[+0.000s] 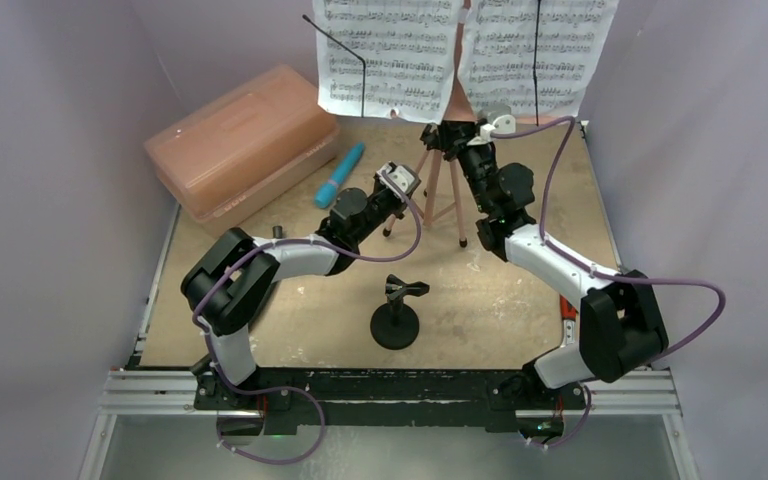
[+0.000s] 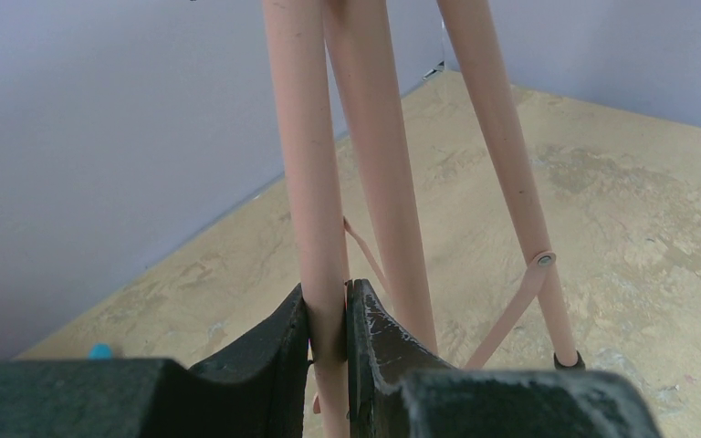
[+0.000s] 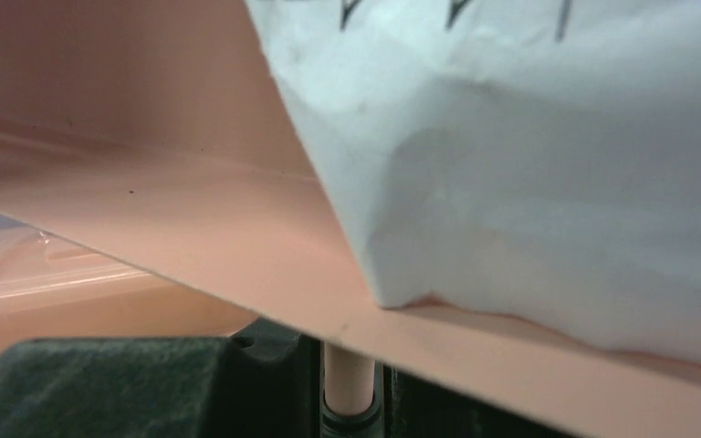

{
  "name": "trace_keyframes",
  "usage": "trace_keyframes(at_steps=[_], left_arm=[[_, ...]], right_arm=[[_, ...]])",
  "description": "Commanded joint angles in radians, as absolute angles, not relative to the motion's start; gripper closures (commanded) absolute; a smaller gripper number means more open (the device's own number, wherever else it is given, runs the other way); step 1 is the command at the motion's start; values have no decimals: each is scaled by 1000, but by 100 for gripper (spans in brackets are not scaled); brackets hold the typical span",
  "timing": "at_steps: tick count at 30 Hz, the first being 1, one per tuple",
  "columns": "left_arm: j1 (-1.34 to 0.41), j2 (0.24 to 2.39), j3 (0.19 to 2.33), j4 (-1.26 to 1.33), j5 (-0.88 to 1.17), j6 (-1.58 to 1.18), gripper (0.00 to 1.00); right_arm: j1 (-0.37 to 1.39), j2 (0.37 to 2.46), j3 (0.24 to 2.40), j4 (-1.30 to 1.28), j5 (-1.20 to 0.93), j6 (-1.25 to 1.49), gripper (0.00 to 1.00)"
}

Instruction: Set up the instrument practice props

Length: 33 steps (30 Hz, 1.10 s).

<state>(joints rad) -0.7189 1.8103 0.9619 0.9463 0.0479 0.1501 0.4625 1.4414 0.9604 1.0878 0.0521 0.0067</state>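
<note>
The pink music stand (image 1: 448,185) stands on its tripod legs at the back middle, with two white sheet-music pages (image 1: 390,55) on its desk. My left gripper (image 1: 408,196) is shut on one tripod leg (image 2: 315,182), which is pinched between its fingers (image 2: 274,356). My right gripper (image 1: 448,136) is shut on the stand's pole (image 3: 349,379), just under the pink ledge (image 3: 192,228) and a page (image 3: 529,164). The cyan microphone (image 1: 340,175) lies flat to the left of the stand. The black mic stand (image 1: 395,318) is upright in front, apart from both grippers.
A large translucent pink case (image 1: 240,140) lies at the back left, close to the microphone. Purple walls close in the left, right and back. A small dark piece (image 1: 277,231) sits by my left arm.
</note>
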Motion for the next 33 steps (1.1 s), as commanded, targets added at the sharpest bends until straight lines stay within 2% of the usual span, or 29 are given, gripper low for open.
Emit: trace_keyframes(at_steps=[1, 10, 33], left_arm=[[-724, 1806, 1022, 1013, 53, 194, 100], [-724, 1823, 1049, 976, 16, 215, 100], [-724, 1906, 1148, 852, -56, 262, 100]], right_arm=[[440, 1403, 1114, 1294, 9, 4, 100], [407, 1400, 1208, 1244, -54, 3, 100], [367, 1341, 1275, 1232, -49, -22, 100]])
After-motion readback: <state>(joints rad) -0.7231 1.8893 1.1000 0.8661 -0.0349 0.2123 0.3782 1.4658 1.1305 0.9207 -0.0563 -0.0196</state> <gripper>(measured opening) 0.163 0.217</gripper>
